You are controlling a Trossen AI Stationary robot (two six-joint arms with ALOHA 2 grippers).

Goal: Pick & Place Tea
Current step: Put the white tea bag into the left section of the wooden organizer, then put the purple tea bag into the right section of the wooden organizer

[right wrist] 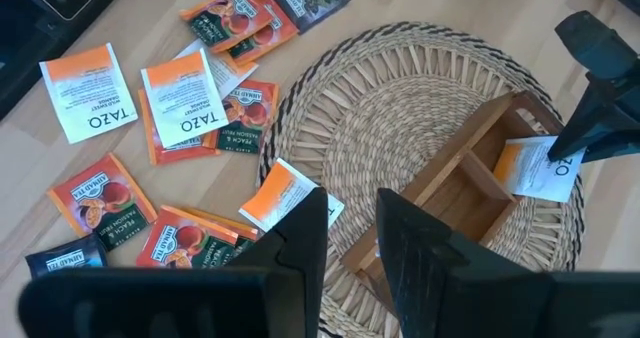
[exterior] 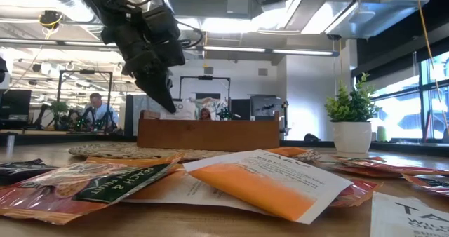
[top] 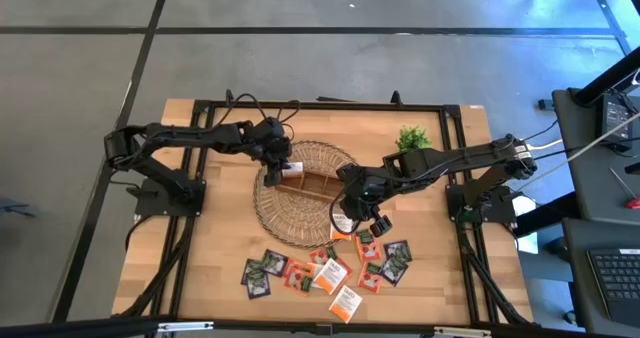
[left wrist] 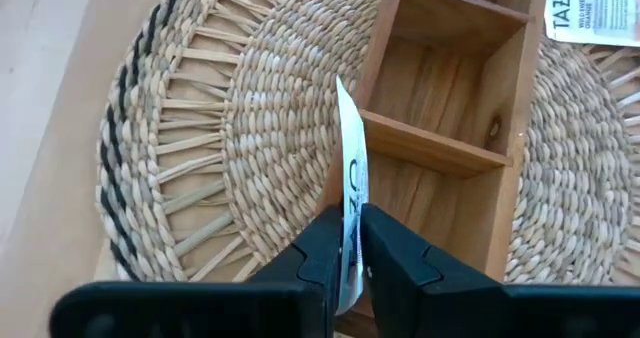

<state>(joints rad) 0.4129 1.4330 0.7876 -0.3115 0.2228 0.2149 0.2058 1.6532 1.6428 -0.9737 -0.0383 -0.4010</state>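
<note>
Several tea sachets, orange, white-orange, red and dark, lie flat on the table near its near edge, and fill the front of the low view. One white-orange sachet rests on the round woven basket's rim. The wooden three-compartment tray sits on the basket. My left gripper hangs over the tray's left end, shut on a white-orange sachet. My right gripper is open and empty above the basket's right near rim. My left gripper pinches the white-orange sachet between its two fingers at the sachet's near edge, coming from above and slanting from the table's left. The sachet stands on edge and sticks out past the fingertips over the tray's left end compartment. Whether it touches the tray I cannot tell.
A small green plant in a white pot stands beyond the tray toward the table's far right. Black frame rails run around the table. Bare wood lies left of the sachets. People sit in the room behind.
</note>
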